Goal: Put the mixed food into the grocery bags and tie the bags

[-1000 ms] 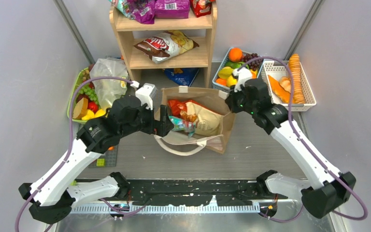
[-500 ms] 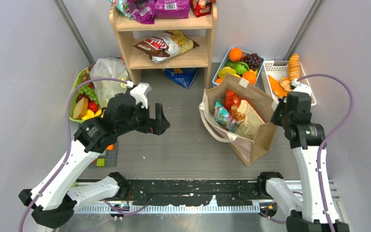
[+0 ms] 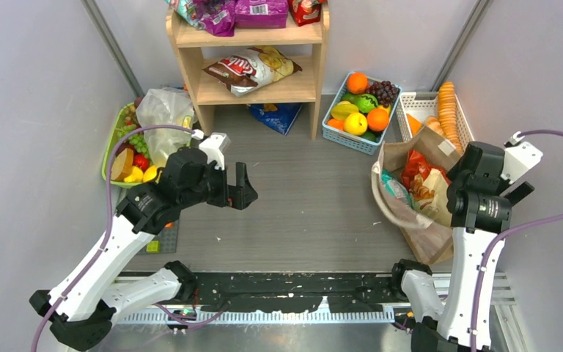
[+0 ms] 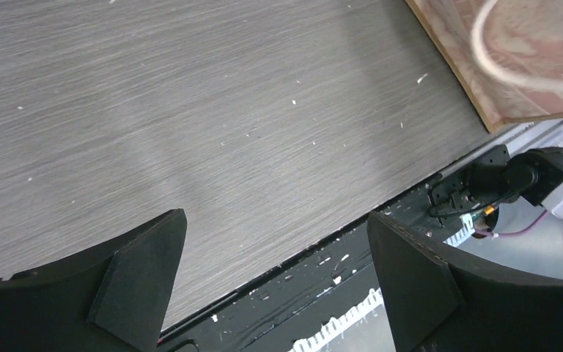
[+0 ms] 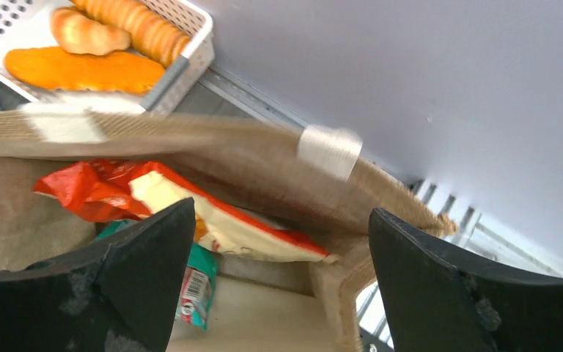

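The burlap tote (image 3: 421, 238) sits at the near right of the surface (image 3: 315, 213), slumped open with its mouth tipped to the left. The right hand (image 5: 282, 216) hangs just over that mouth with its fingers spread and nothing between them. The left hand (image 3: 240, 187) is spread too, hovering over bare surface well apart from the tote.

Of the two grocery bags, the second is the clear plastic bag (image 3: 163, 121), which lies crumpled at the far left, partly over the green basket (image 3: 110, 158).

The tote looks soft and floppy and would likely fold if pushed, so the white loop handle (image 3: 383, 207) or the rim seems the best hold. The clear bag is likely thin and slippery, best pinched at its mouth.

Two packets show inside the tote:
- a red and pale packet
- a teal packet (image 5: 198, 290)

They look light and crinkly, and are probably best pinched at a sealed edge.

The blue basket (image 3: 335, 132) holds two oranges, a lemon (image 3: 354, 123) and a bunch of grapes (image 3: 383, 92), among other fruit. The round fruit would roll and the grapes would bruise.

One brown-white packet (image 3: 253, 70) lies on the middle shelf, and more are cut off at the top of the view
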Available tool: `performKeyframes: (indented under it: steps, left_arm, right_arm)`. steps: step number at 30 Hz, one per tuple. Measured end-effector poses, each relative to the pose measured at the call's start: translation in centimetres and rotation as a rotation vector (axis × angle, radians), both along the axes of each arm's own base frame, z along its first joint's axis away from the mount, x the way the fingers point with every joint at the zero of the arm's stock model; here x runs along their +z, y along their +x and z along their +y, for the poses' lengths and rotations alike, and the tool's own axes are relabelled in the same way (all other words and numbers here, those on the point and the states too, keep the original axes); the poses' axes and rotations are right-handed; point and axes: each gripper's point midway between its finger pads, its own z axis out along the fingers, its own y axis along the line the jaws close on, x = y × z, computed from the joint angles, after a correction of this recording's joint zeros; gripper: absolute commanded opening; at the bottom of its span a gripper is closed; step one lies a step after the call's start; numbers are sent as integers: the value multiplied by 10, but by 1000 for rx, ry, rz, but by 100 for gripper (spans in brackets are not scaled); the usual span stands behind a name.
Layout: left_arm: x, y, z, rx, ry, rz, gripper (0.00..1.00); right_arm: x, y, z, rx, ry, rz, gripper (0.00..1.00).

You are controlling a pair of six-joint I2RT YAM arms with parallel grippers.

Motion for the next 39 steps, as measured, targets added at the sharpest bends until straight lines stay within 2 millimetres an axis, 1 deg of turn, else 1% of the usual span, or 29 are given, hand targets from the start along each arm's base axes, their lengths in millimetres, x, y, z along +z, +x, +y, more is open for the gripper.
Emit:
performKeyframes:
  steps: [1, 4, 7, 9, 11, 12, 14, 15, 17, 20, 22, 23, 24, 25, 27, 28, 31, 32, 35, 39]
  left_arm:
    - [1, 1, 3, 10, 1, -5, 99]
    - [4, 5, 14, 52, 5, -25, 99]
    - [7, 7, 24, 94, 1, -47, 100]
    - [10, 10, 33, 129, 2, -61, 99]
    - [11, 15, 41, 170, 8, -69, 100]
    - [10, 19, 48, 201, 15, -70, 100]
    - [9, 29, 63, 278, 29, -73, 99]
    - [9, 33, 69, 310, 35, -73, 100]
    - [7, 42, 85, 392, 53, -74, 100]
    - [6, 57, 110, 529, 84, -85, 99]
    - [8, 69, 125, 604, 88, -112, 100]
    - [8, 76, 135, 654, 86, -129, 99]
    - [7, 82, 143, 691, 84, -135, 100]
    - [5, 89, 154, 737, 83, -139, 100]
    - [-1, 104, 175, 825, 85, -136, 99]
    - [-4, 110, 182, 853, 86, -132, 99]
    - [-19, 138, 207, 942, 85, -118, 100]
    - [-24, 145, 213, 960, 87, -111, 99]
    - [-42, 170, 231, 1010, 92, -86, 100]
    - [-69, 196, 247, 1048, 109, -37, 99]
  right_arm:
    - [4, 3, -1, 6, -8, -2, 96]
    - [23, 17, -2, 61, -40, -29, 95]
    - [46, 31, 1, 141, -68, -45, 96]
    - [68, 41, 7, 205, -75, -86, 96]
    - [95, 55, 22, 304, -76, -157, 96]
    - [104, 60, 30, 350, -73, -185, 96]
    - [122, 75, 58, 485, -62, -251, 96]
    - [126, 81, 71, 545, -55, -271, 95]
    - [131, 95, 109, 702, -27, -308, 95]
    - [136, 110, 169, 932, 34, -360, 95]
    - [133, 119, 207, 1069, 80, -366, 95]
    - [129, 123, 226, 1132, 98, -362, 96]
    - [125, 125, 239, 1176, 112, -357, 95]
    - [119, 128, 257, 1229, 126, -342, 95]
    - [102, 134, 292, 1325, 153, -294, 95]
    - [92, 135, 308, 1369, 166, -268, 95]
    - [61, 132, 352, 1493, 202, -197, 96]
    - [52, 129, 363, 1531, 216, -180, 96]
    - [35, 117, 388, 1623, 252, -170, 95]
    - [27, 112, 403, 1684, 278, -190, 95]
